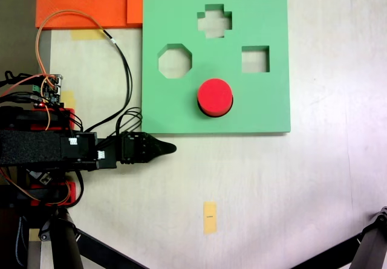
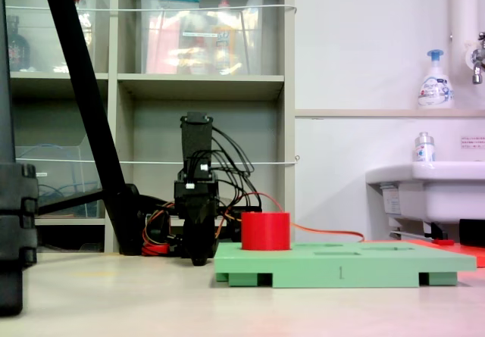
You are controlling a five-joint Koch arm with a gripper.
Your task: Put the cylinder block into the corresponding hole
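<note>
Though seated at about 6 o'clock on the green foam board (image 1: 181,109) in a fixed view from above, the cylinder block (image 1: 215,97) hides the corresponding hole beneath it; looks placed, or nearly so. Off the board at its 8 o'clock, resting low over the table: gripper (image 1: 169,149), jaws drawn to a single dark tip, grasping nothing. Around the block: octagonal cut-out (image 1: 175,61) at 10 o'clock, cross cut-out (image 1: 214,21) at 12, square cut-out (image 1: 255,59) at 2. Orange sheets (image 1: 91,2) beyond the board's far left corner; nothing in the way.

From the side fixed view: cylinder block (image 2: 265,231) standing upright, well proud of the green foam board (image 2: 333,265); cannot tell how deep. Gripper (image 2: 199,260) at its 9 o'clock, pointing down, apart from it. Left to do, probably: at most a press down.
</note>
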